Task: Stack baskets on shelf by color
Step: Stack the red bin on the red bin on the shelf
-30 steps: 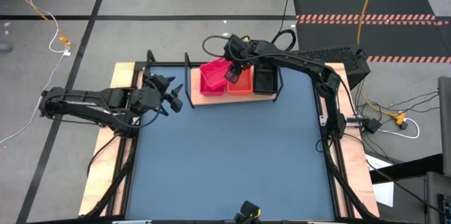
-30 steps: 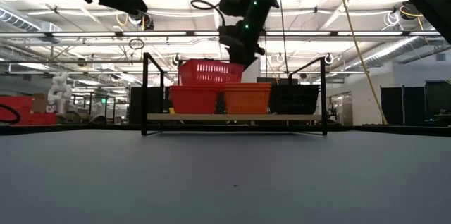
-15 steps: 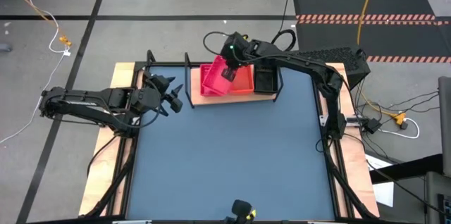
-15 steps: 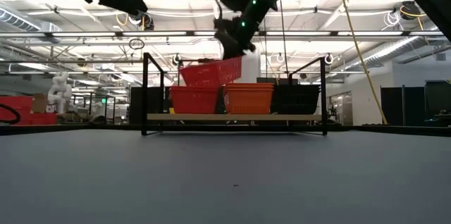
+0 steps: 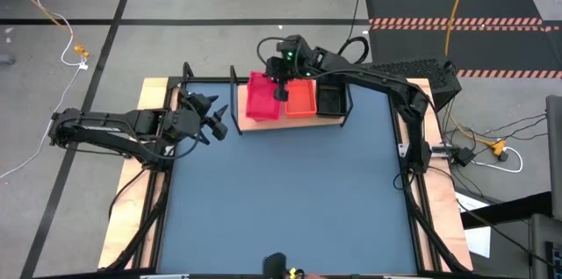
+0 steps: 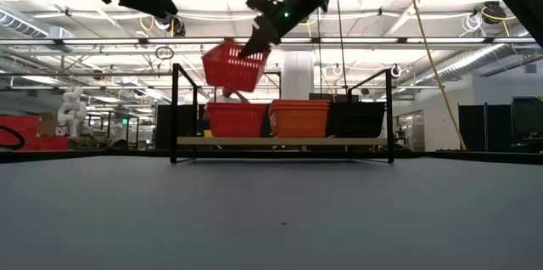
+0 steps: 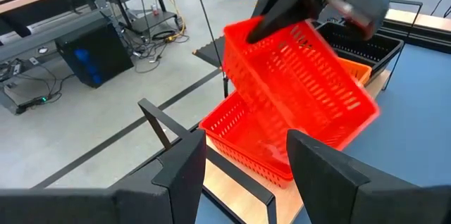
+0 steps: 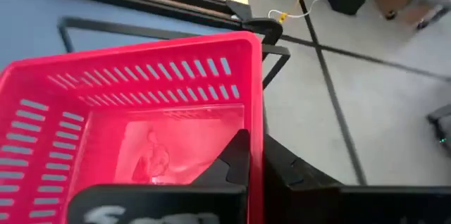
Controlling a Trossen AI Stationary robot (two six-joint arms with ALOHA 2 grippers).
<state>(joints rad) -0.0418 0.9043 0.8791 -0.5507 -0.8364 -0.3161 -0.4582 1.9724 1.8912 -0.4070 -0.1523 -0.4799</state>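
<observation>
Lifted clear of the red stack, the pinkish-red basket (image 6: 232,64) is now hanging tilted above the left end of the shelf (image 6: 282,141), at upper centre of the low view, with the right hand (image 6: 254,47) clenching its rim, so it is being re-seated rather than stacked. The left hand (image 5: 213,117) is waiting released at the worktop's left edge. How many baskets are nesting in each pile is staying hidden.

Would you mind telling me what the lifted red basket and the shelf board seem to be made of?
The red slotted rectangular basket looks like moulded plastic, slightly glossy: thin walls with even slots. The shelf's pale board seems to be unpainted wood, matte, in a thin black frame, probably metal wire.
</observation>
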